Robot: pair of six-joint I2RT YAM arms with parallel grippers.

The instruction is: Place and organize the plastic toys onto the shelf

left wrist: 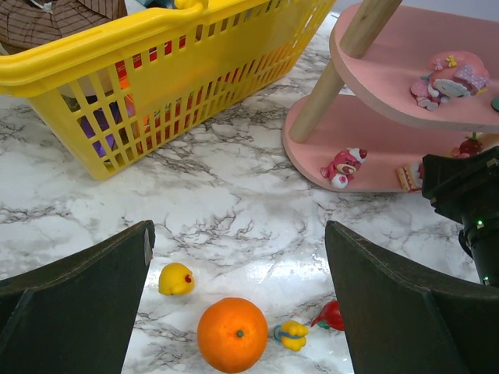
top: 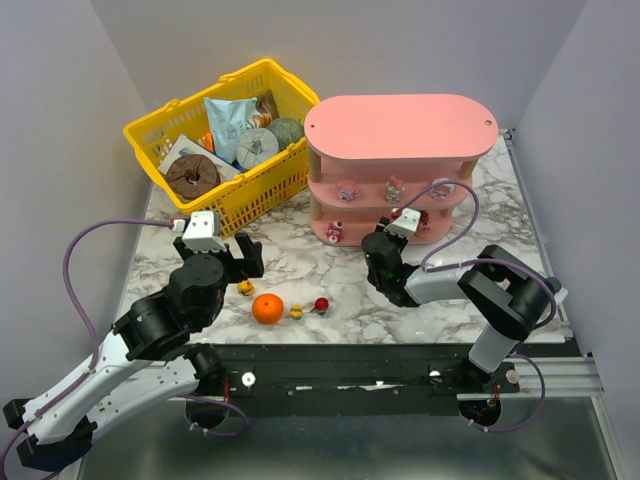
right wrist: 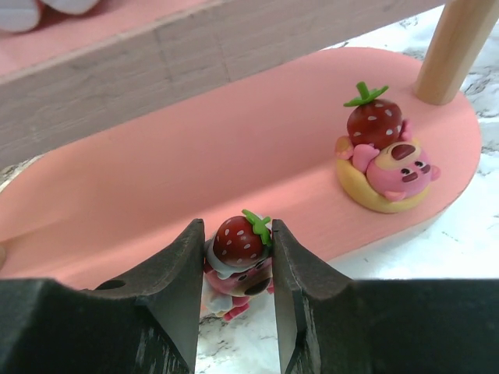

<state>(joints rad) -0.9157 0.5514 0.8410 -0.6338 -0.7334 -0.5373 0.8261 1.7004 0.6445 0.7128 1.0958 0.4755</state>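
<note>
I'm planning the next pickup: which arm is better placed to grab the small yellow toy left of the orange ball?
Left. The left gripper hangs open close by the yellow toy; the right gripper is shut on a strawberry-topped figurine at the shelf's bottom board.

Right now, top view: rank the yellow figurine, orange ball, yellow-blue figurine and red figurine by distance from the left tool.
1. yellow figurine, right beside the left tool.
2. orange ball, right of that figurine.
3. yellow-blue figurine, right of the ball.
4. red figurine, farthest right.
</note>
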